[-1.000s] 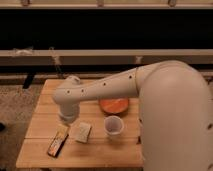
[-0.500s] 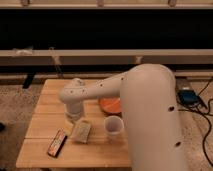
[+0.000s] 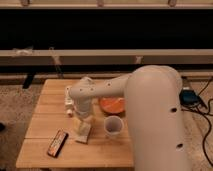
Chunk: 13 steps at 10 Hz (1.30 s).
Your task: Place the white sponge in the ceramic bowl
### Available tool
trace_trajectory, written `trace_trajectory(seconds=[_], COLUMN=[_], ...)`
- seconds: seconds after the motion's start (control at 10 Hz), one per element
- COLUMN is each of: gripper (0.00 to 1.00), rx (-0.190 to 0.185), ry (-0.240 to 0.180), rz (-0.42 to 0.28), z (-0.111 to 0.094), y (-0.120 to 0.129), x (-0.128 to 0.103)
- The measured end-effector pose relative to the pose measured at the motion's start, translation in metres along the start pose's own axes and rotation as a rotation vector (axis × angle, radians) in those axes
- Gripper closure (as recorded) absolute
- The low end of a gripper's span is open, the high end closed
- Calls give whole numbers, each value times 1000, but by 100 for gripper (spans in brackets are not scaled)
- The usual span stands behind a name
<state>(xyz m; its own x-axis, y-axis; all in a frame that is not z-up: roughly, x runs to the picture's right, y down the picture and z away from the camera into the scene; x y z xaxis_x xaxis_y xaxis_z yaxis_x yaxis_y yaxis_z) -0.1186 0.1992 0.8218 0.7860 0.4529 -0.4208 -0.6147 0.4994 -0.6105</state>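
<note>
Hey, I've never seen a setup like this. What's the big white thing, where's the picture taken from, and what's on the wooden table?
The big white shape is a robot arm. One camera looks down across it; where it is mounted I cannot tell. The arm bends down to its end effector, a two-finger clamp, open just over the white sponge. Nothing is held. Also on the wooden table: an orange ceramic bowl, a white cup, a dark snack bar and a white bottle beside the arm.
</note>
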Motion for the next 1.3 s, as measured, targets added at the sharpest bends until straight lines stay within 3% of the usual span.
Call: trace_trajectory(seconds=[0.3, 0.7, 0.8, 1.1, 1.3], gripper=[22, 57, 72, 96, 100], rx=[1, -5, -1, 2, -4], ry=[29, 52, 56, 53, 31], rz=[19, 9, -4, -40, -76], z=[11, 16, 15, 7, -9], y=[0, 9, 14, 22, 28], x=[9, 14, 16, 18, 17])
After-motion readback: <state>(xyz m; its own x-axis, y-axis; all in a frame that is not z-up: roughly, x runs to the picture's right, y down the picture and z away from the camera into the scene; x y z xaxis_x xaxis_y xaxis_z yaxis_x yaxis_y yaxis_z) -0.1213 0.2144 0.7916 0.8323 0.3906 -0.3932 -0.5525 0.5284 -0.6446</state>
